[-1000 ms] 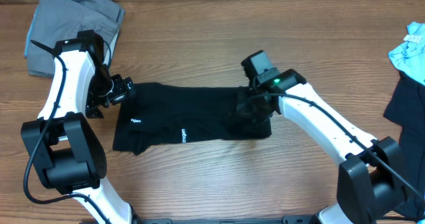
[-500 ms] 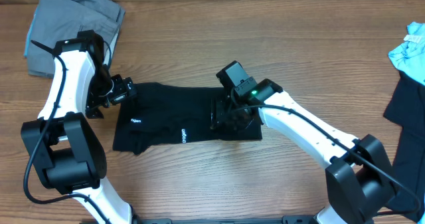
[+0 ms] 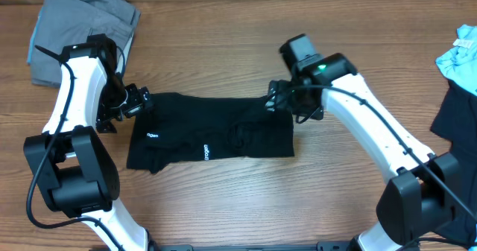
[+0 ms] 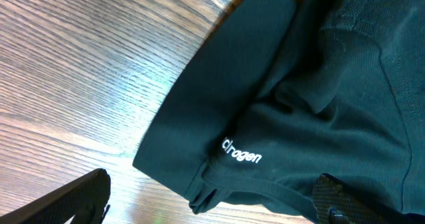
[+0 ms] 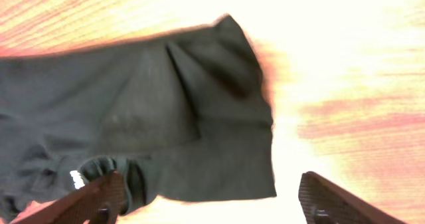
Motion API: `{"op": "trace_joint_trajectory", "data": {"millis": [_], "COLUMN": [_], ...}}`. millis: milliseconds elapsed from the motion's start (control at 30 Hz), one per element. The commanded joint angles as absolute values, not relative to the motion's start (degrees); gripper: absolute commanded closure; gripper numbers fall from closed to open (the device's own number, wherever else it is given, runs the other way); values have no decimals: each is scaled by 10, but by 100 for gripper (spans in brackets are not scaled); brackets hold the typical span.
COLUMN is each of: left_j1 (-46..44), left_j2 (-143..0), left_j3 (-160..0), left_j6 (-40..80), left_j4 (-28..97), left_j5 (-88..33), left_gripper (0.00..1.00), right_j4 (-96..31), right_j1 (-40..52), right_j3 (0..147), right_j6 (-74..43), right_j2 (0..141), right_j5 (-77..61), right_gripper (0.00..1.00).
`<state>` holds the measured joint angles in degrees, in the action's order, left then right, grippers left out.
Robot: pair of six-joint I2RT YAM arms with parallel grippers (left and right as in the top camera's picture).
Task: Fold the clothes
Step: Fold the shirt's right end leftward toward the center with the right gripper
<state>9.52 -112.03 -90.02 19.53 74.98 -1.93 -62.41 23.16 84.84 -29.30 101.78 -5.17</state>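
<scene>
While the black shirt (image 3: 212,135) lies folded long and flat in the middle of the wooden table (image 3: 223,50), an arm sits at each end of it. The left gripper (image 3: 130,103) is at the left end, fingers wide apart, holding nothing. The right gripper (image 3: 283,102) is by the top right corner, fingers spread too, holding nothing. A grey garment (image 3: 82,24) lies at the back left. Light blue cloth (image 3: 458,57) and dark cloth (image 3: 456,121) lie at the right edge.
</scene>
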Motion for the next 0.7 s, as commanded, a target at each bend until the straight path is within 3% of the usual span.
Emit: {"op": "trace_joint_trajectory", "data": {"millis": [0, 467, 667], "left_j1": [97, 97, 97], "left_j2": [-1122, -1122, -1122], "left_j3": [-897, -897, -897], "left_j6": [193, 193, 193], "left_j4": [749, 747, 747], "left_j5": [-26, -26, -26], "left_gripper": [0, 0, 0], "right_j4": [-573, -451, -432], "right_j1": [225, 231, 232], "right_j3": [808, 726, 726], "right_j6": [-263, -289, -303], "right_j2": [1032, 1047, 1068], "right_j5": [-148, -201, -207], "right_gripper": [18, 25, 35]}}
